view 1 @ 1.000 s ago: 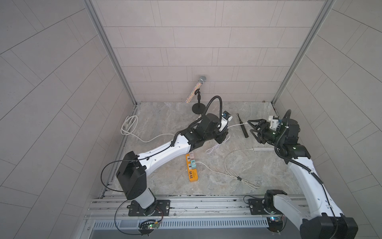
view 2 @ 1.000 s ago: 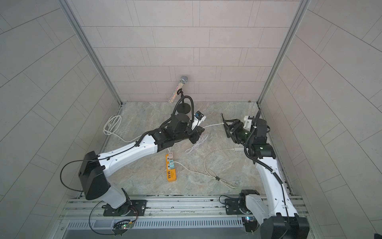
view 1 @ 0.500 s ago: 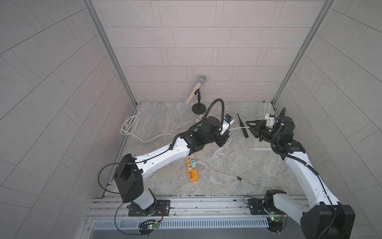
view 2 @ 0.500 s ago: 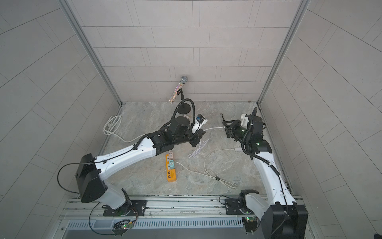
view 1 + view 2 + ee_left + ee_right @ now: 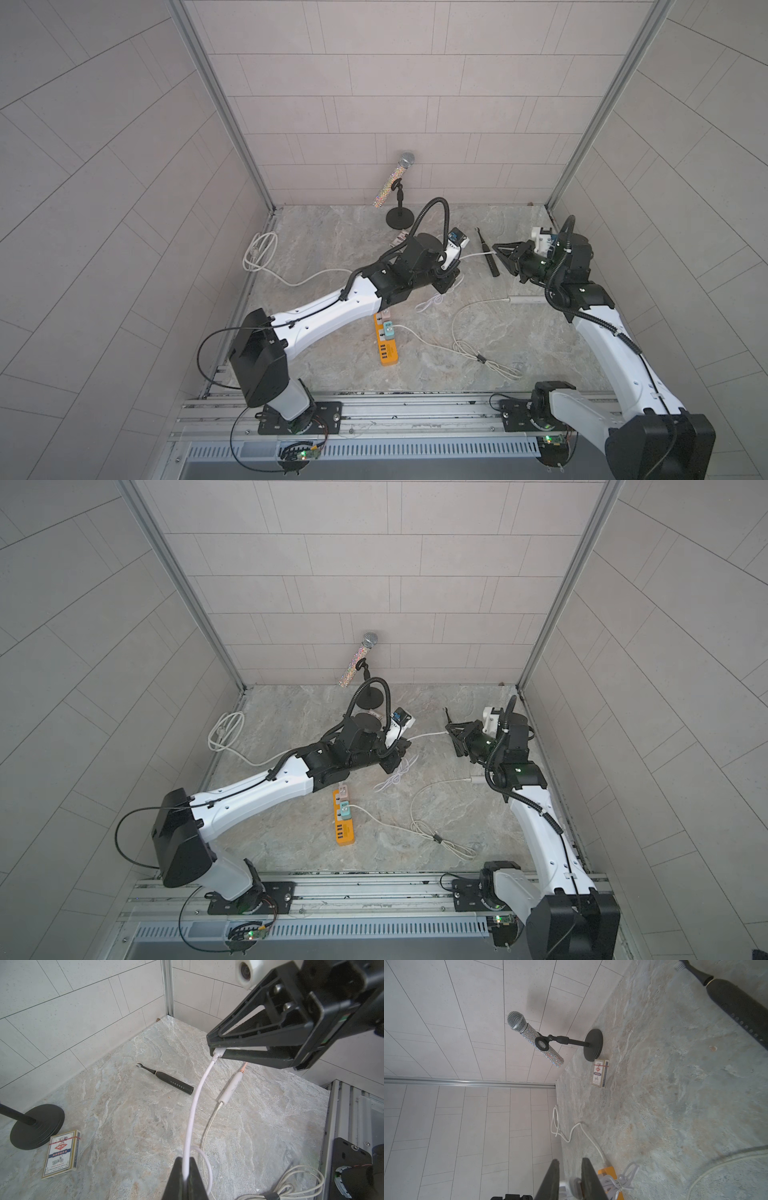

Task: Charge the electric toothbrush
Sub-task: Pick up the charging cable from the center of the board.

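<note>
The black electric toothbrush (image 5: 173, 1083) lies flat on the marble floor (image 5: 128, 1136) near the back right, bristle end toward the back wall, touched by neither claw. Only the left wrist view shows both grips. There the left gripper (image 5: 185, 1161) is pressed together on the white charging cable (image 5: 197, 1093), and the right gripper (image 5: 217, 1051), raised above the floor, pinches that cable's plug end. In both top views the left claw's tips cannot be made out. The right wrist view catches the toothbrush's bristle head and much of its handle at the picture's edge, plus a playing-card box (image 5: 600, 1073) beside the microphone stand (image 5: 592, 1045); an orange power strip (image 5: 386, 345) lies mid-floor
</note>
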You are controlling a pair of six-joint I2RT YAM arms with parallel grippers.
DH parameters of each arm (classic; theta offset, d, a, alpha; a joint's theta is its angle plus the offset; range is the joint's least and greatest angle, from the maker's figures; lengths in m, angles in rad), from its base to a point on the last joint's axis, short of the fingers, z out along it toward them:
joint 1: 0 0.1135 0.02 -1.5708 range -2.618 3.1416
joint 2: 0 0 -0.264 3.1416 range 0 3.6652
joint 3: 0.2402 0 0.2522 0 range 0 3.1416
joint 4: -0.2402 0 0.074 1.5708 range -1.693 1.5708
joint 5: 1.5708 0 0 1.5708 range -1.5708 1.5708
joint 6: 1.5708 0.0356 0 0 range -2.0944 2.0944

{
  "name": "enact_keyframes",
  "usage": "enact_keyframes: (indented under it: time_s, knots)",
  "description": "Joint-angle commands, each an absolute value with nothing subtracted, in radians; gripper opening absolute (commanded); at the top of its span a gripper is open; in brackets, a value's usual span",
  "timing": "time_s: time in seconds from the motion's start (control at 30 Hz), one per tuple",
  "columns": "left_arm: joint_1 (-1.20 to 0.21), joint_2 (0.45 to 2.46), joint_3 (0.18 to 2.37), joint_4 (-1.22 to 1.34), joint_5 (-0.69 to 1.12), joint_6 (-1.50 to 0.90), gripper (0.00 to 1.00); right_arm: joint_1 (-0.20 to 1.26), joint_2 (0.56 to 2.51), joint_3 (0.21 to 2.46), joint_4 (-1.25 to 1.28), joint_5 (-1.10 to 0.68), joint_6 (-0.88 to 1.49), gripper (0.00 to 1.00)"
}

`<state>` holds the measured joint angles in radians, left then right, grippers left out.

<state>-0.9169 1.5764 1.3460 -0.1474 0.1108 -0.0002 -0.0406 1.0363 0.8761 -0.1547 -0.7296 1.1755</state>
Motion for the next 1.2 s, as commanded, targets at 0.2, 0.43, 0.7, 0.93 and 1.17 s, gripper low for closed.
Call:
enact_keyframes:
  time_s: [0.2,0.43,0.7,0.93,1.17]
  knots:
    - [-0.922,1.555,1.346,-0.154,0.103,-0.006,0.0,-0.035,1.024,0.893,-0.131,-0.739,1.144,0.08]
    - [-0.918,1.517,1.331,-0.192,0.205,-0.027,0.43,-0.034,1.023,0.939,-0.164,-0.8,1.03,0.03]
    - [-0.859,1.538,1.406,-0.24,0.525,-0.091,0.58,-0.015,0.979,0.927,-0.115,-0.961,0.917,0.03]
    - [-0.82,1.602,1.437,-0.102,0.664,-0.211,0.49,0.0,0.931,0.868,0.024,-1.058,0.927,0.03]
    - [-0.815,1.636,1.477,-0.044,0.767,-0.241,0.4,0.039,0.909,0.842,0.11,-1.103,0.933,0.02]
